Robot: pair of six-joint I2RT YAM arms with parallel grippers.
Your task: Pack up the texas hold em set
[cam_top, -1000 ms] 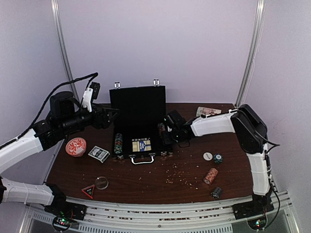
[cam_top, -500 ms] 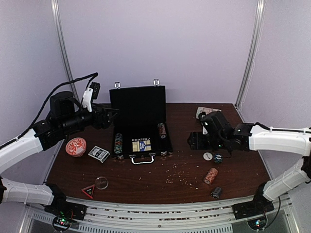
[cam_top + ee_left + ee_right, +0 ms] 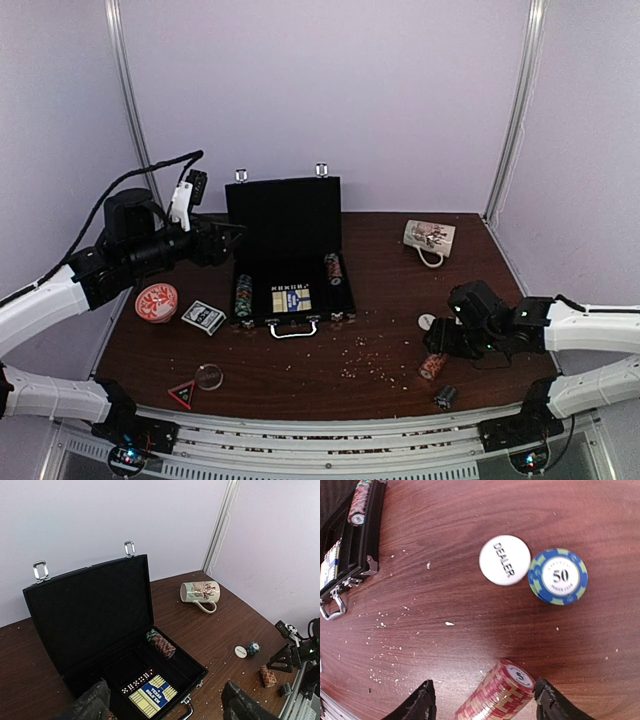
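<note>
The black briefcase [image 3: 285, 225] stands open at the table's middle back. It holds chip stacks at its left [image 3: 242, 293] and right [image 3: 333, 268], a Texas Hold'em card box [image 3: 150, 696] and dice [image 3: 134, 682]. My left gripper [image 3: 162, 707] is open and empty, hovering above the case's left side. My right gripper [image 3: 485, 702] is open, low over the table, with its fingers on either side of a lying red chip stack [image 3: 497, 695]. A white DEALER button [image 3: 504, 560] and a blue 50 chip stack [image 3: 558, 576] lie just beyond it.
A boxed card deck [image 3: 203, 317] and an orange-red dish [image 3: 156, 302] lie left of the case. A white mug [image 3: 430, 237] lies on its side at the back right. A dark chip stack [image 3: 445, 397], a clear disc [image 3: 209, 377] and a red triangle [image 3: 182, 394] lie near the front edge. Small specks of light are scattered about.
My right arm has swung from the case's right side out to the front right and come down over the red chip stack. The left arm has not moved.
</note>
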